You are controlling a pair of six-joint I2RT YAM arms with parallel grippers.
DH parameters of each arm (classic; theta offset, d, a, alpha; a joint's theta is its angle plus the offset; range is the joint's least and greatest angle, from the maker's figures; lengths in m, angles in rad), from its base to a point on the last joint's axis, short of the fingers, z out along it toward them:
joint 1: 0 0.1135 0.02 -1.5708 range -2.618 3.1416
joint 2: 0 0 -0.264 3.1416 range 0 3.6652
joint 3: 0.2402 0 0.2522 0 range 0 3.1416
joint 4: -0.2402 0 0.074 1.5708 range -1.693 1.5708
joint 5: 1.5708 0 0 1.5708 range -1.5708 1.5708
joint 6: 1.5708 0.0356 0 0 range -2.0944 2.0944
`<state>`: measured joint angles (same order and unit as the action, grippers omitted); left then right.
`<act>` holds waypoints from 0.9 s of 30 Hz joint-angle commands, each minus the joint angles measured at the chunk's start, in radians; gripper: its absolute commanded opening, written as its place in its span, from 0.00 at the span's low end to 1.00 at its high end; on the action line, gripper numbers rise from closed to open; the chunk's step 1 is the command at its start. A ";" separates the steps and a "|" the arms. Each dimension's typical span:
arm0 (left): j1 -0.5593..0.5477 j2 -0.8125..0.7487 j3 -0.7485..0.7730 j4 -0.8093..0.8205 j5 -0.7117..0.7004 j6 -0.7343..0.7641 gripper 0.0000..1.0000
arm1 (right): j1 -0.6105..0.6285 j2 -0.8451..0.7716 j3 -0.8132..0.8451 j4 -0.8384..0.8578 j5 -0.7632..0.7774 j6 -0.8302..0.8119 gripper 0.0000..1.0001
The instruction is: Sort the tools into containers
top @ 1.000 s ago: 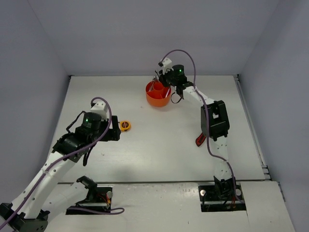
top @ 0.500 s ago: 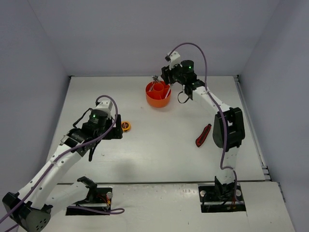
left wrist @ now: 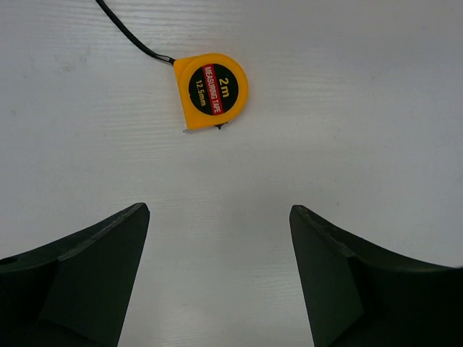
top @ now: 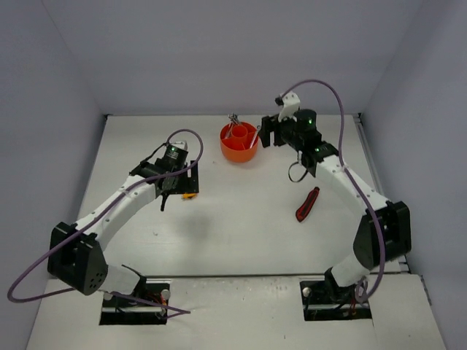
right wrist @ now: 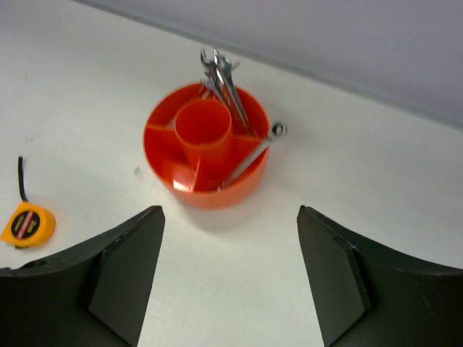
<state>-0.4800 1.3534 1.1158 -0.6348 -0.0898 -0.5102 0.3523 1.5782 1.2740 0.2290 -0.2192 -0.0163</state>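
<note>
The round orange tub (top: 239,149) (right wrist: 217,194) stands at the back of the table with silver wrenches (right wrist: 221,76) leaning out of its far side. Another wrench (right wrist: 253,152) rests across its right compartment. My right gripper (top: 261,136) (right wrist: 230,211) hangs open just right of the tub, with nothing between its fingers. The yellow-black tape measure (left wrist: 211,90) (top: 192,195) (right wrist: 27,224) lies flat on the table. Above it and slightly short of it, my left gripper (top: 182,184) (left wrist: 217,210) is open and empty. The red-black utility knife (top: 307,203) lies to the right.
A thin black cord (left wrist: 130,36) trails from the tape measure. The back wall runs close behind the tub, and side walls close off the white table.
</note>
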 commanded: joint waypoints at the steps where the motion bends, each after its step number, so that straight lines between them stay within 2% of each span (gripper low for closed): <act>1: 0.065 0.126 0.098 0.023 0.048 -0.084 0.75 | -0.006 -0.151 -0.123 -0.017 0.063 0.072 0.72; 7: 0.090 0.340 0.200 0.023 0.040 -0.131 0.75 | -0.008 -0.285 -0.268 -0.048 0.080 0.105 0.74; 12: 0.091 0.459 0.283 0.016 0.025 -0.147 0.75 | -0.009 -0.375 -0.336 -0.067 0.094 0.118 0.74; 19: 0.107 0.544 0.323 -0.007 0.013 -0.182 0.75 | -0.010 -0.413 -0.367 -0.090 0.106 0.119 0.75; 27: 0.110 0.563 0.301 -0.020 -0.011 -0.193 0.74 | -0.009 -0.406 -0.363 -0.096 0.099 0.113 0.75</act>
<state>-0.3791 1.9366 1.3949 -0.6414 -0.0628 -0.6825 0.3470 1.1915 0.9066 0.0895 -0.1337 0.0906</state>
